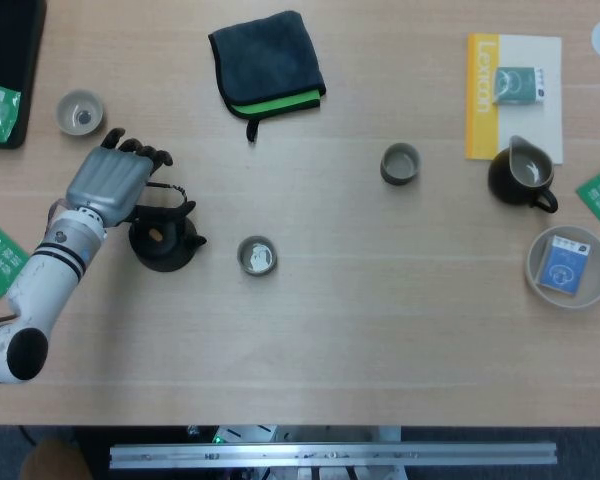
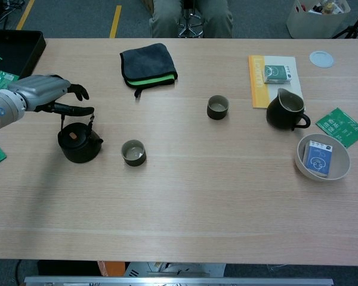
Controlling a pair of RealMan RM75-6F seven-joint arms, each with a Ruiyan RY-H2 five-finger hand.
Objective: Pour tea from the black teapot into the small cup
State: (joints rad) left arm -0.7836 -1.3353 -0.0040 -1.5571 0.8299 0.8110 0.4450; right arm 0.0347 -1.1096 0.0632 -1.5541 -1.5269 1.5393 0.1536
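Observation:
The black teapot (image 1: 163, 243) (image 2: 79, 146) stands upright on the table at the left, its thin bail handle raised. My left hand (image 1: 110, 185) (image 2: 45, 92) hovers just behind and above it with fingers apart; one finger reaches over the top of the handle, and I cannot tell if it touches. The small cup (image 1: 257, 256) (image 2: 133, 152) sits on the table just right of the teapot, apart from it. My right hand shows in neither view.
A second small cup (image 1: 80, 112) stands behind the hand and a third (image 1: 400, 163) at mid-table. A dark cloth (image 1: 268, 62) lies at the back. A dark pitcher (image 1: 522, 177), a yellow book (image 1: 513, 95) and a bowl (image 1: 568, 266) are at the right.

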